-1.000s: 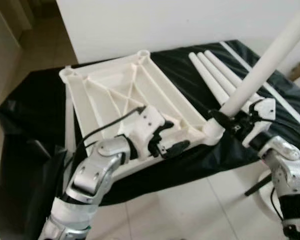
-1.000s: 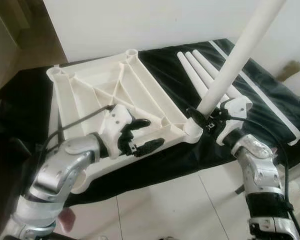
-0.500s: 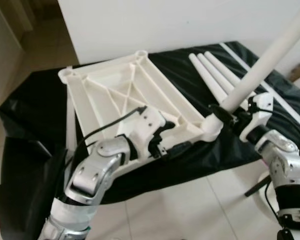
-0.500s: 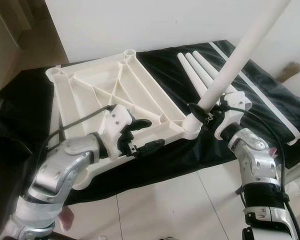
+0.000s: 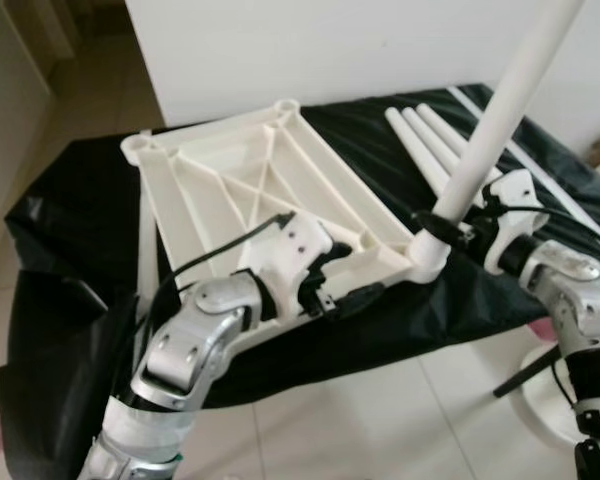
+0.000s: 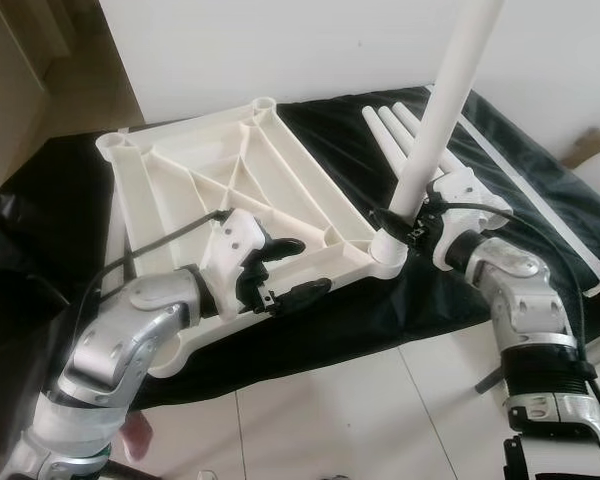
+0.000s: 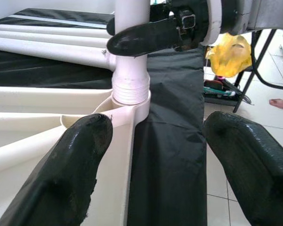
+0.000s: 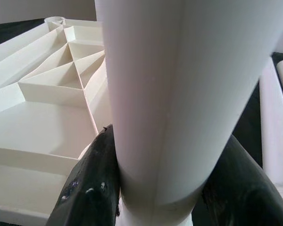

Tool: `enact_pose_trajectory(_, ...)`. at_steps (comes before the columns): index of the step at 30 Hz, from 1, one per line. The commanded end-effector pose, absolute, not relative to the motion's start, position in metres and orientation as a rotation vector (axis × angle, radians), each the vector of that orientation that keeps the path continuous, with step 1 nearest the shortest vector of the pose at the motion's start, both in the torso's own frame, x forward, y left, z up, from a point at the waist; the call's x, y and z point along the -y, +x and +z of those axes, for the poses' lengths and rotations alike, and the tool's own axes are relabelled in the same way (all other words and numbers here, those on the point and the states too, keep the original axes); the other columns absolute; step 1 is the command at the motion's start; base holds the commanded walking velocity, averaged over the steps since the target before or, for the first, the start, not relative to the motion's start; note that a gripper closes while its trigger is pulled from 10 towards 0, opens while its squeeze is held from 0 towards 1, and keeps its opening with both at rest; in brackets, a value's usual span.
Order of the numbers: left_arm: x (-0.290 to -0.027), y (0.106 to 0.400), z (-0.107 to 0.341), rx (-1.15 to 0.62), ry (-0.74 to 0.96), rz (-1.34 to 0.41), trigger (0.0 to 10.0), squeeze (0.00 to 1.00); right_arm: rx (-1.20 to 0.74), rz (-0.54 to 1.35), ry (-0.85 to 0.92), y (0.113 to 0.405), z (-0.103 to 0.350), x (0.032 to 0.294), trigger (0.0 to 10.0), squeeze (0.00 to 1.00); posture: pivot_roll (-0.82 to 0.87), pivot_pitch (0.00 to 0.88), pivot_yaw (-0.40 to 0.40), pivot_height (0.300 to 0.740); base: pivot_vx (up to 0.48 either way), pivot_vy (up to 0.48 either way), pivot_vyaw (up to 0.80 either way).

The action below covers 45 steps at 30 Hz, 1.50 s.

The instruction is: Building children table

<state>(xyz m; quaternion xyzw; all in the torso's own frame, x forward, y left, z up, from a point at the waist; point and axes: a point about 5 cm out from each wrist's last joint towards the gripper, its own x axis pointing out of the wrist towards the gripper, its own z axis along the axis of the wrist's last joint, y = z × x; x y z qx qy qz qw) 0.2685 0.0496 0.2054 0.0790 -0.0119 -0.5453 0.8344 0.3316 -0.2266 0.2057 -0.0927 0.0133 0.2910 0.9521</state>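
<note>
A white plastic tabletop (image 5: pixel 240 190) lies upside down, ribs up, on a black-covered surface (image 5: pixel 70 230). One white leg (image 5: pixel 500 120) stands nearly upright in the tabletop's near right corner socket (image 5: pixel 430 258). My right gripper (image 5: pixel 450 225) is shut on this leg just above its threaded collar (image 7: pixel 130 87); in the right wrist view the leg (image 8: pixel 179 94) sits tight between both fingers (image 8: pixel 92 183). My left gripper (image 5: pixel 345 275) is open at the tabletop's near edge, close to that corner, one finger (image 7: pixel 80 155) over the rim and the other beyond it.
Three spare white legs (image 5: pixel 430 140) lie side by side on the cloth behind the right gripper. Tiled floor runs below the near edge. A yellow bag (image 7: pixel 231 49), black stand legs (image 7: pixel 254 66) and a person's bare foot (image 7: pixel 280 102) are on the floor to the right.
The held leg has swung from leaning right to nearly upright in the corner socket, with the right gripper turning along with it. The left gripper has stayed at the near edge.
</note>
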Motion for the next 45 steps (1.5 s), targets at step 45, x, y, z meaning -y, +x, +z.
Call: enact_pose_trajectory(45,-0.047,0.266,0.207,0.039,0.117,-1.087,10.0,0.0,0.011,-0.137,0.129,0.342,0.167,0.171,10.0,0.0,-0.01,0.064,-0.019,0.74,0.0,0.0,0.0)
